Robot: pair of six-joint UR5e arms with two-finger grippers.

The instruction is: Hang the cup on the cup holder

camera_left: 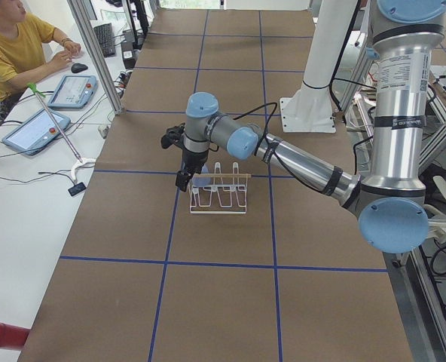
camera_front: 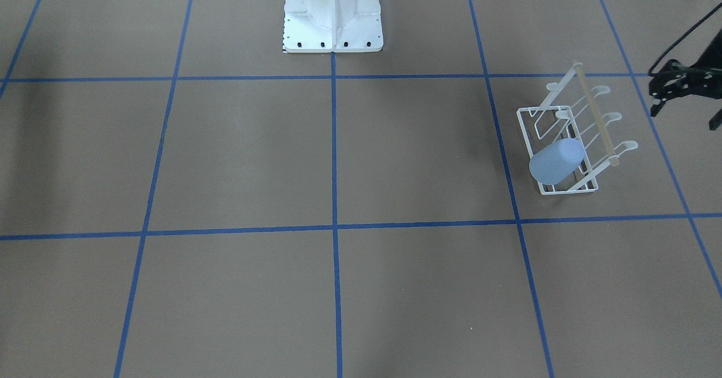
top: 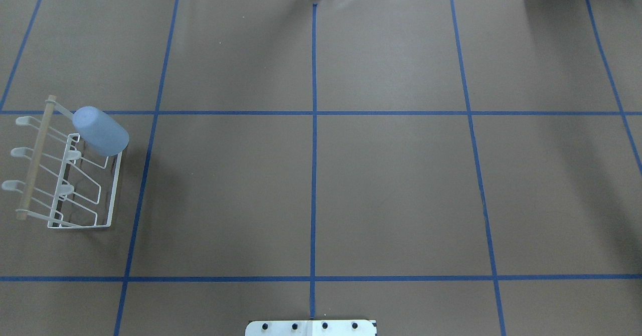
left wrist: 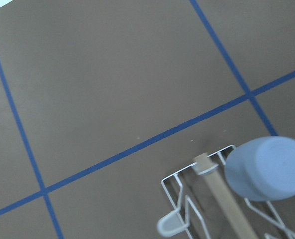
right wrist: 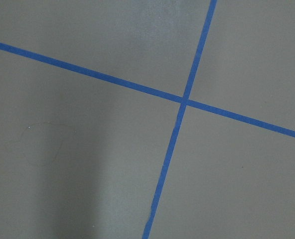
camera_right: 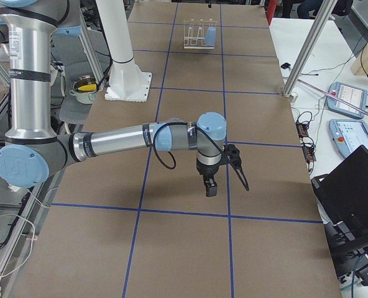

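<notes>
- The cup [camera_front: 557,161] sits mouth-down on the cup holder [camera_front: 527,144], at the end of the rack farthest from the robot. Its closed bottom tilts up and outward.
- The tilt follows from the rack's design. The prongs [camera_front: 602,90] lean at an angle, so a tumbler slipped over one rests slanted rather than upright. The prong inside the cup is hidden, so how deeply it is seated cannot be told.
- The other prongs stand bare, and the wooden rod [camera_front: 595,114] runs across the top of the rack, just beside the cup.
- The left claw [camera_front: 685,113] hangs to the outer side of the holder, clear of the cup. Its fingers are spread with nothing between them.
- The holder stands on the robot's left of the bench [top: 391,190], which is probably why the left arm serves it.
- The right claw [camera_right: 205,181] hovers above the robot's right side of the bench, well away from the rack, likely parked out of the way. It shows only in a side view, with its fingers spread.
- The right wrist camera shows only bare bench and crossing blue tape lines [right wrist: 183,101].
- Judged from this, the hanging looks done.
</notes>
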